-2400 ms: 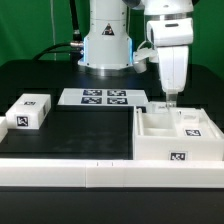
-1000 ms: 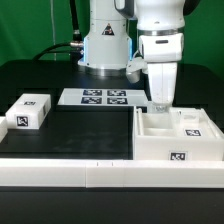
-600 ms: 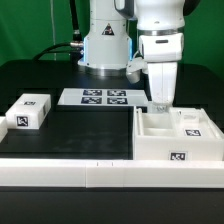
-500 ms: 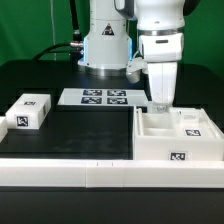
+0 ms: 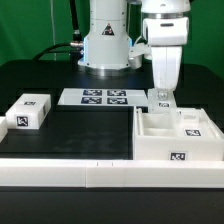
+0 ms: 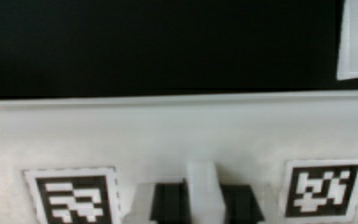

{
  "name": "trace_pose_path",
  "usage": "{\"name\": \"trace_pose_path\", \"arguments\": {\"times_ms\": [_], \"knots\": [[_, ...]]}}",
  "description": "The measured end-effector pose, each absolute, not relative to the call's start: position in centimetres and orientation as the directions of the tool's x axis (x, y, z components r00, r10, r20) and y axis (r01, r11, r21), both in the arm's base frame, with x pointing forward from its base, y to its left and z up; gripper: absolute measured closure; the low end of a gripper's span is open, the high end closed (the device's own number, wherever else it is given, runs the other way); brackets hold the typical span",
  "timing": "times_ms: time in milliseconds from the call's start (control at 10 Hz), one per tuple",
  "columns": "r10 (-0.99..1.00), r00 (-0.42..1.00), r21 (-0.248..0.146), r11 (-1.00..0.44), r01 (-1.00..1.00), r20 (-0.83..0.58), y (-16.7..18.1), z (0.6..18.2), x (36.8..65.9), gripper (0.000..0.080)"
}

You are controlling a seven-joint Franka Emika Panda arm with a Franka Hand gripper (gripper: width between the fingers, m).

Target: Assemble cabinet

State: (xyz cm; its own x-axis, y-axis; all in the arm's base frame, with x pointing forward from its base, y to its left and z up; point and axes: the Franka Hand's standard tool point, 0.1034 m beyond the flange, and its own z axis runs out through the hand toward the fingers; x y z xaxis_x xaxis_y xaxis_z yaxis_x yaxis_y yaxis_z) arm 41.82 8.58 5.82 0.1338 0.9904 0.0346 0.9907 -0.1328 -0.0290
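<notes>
The cabinet's large white body stands at the exterior view's right, with a tagged white block lying inside it. My gripper hangs just behind the body's back left part. It is shut on a small white tagged piece. In the wrist view my two dark fingers pinch a thin white rib of that piece, which carries a tag on each side. A second white tagged block lies on the table at the exterior view's left.
The marker board lies flat in front of the robot base. A black mat covers the middle of the table. A white ledge runs along the front edge.
My gripper moved left and down behind the cabinet body, stayed there, and has now risen and shifted slightly right with a small tagged white piece between its fingers.
</notes>
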Motion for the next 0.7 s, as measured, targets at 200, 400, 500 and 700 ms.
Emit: {"name": "trace_pose_path", "arguments": {"times_ms": [200,400,500,700], "knots": [[0.988,0.15,-0.016,-0.15,0.989,0.033,7.67,6.36,42.27,0.0729],[0.987,0.158,-0.016,-0.157,0.987,0.034,7.44,6.33,42.33,0.0729],[0.987,0.158,-0.017,-0.158,0.987,0.034,7.43,6.3,42.31,0.0729],[0.987,0.16,-0.019,-0.159,0.987,0.034,7.37,6.22,42.31,0.0729]]}}
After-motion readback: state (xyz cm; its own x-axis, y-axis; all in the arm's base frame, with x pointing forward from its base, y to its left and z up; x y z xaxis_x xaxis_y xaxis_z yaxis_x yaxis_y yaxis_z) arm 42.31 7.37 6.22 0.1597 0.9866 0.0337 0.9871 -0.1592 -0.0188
